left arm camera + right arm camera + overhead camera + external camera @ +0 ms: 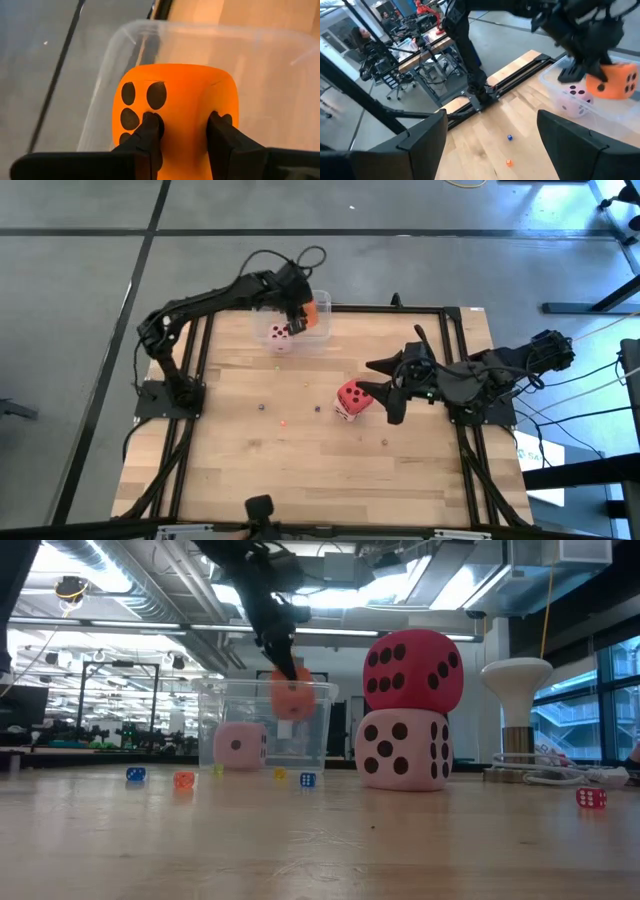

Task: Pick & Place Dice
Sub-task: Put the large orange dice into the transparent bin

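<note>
Four large dice: two stacked, one in the tub, one gripped above it.

The red die sits squarely atop the pale pink die near the table's middle, beside the right gripper, fingers spread wide. A pink die rests inside the clear tub at the far edge. The left gripper clamps the orange die over the tub. Cubes, no long axis.

No words, labels, brand names or numerals can be read anywhere in these views. The only markings are the pips on the dice, and those are dots, not writing.
</note>
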